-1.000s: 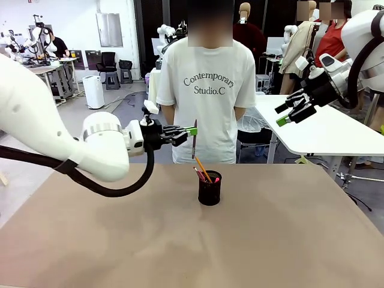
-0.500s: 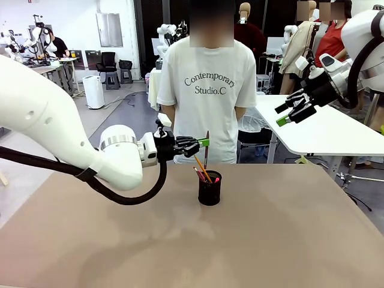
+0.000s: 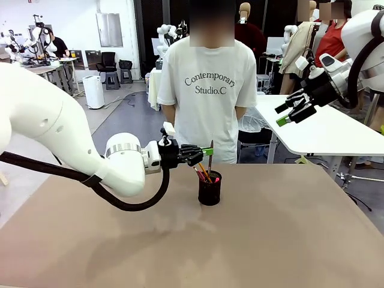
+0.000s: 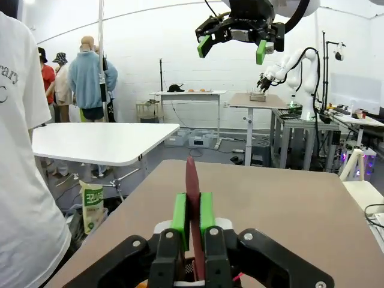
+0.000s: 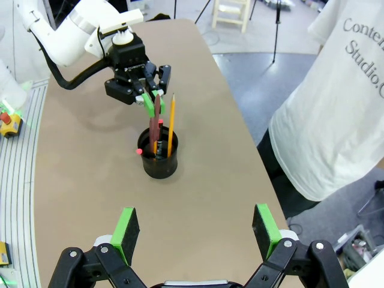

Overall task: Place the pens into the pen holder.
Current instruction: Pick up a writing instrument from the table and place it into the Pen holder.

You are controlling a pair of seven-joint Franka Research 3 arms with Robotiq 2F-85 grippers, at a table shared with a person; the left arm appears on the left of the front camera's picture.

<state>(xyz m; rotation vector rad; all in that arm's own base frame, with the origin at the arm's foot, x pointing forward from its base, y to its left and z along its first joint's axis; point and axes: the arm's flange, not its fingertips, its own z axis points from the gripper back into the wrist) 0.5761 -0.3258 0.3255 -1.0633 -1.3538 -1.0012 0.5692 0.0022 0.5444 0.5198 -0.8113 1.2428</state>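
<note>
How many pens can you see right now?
4: the yellow-orange pen, black pen and pink-ended pen stand in the pen holder; the reddish-brown pen is clamped in the left end effector, lowered into it.

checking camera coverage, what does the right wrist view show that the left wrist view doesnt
Right wrist view alone: the black mesh pen holder seen whole from above, the yellow pencil and a black pen with a red end standing in it, and the right gripper with its jaws wide apart.

Left wrist view alone: a close look along the green pads pinching the pen, and another white table beyond.

Both: the left gripper shut on the reddish-brown pen, the brown table, and the person's white shirt.
</note>
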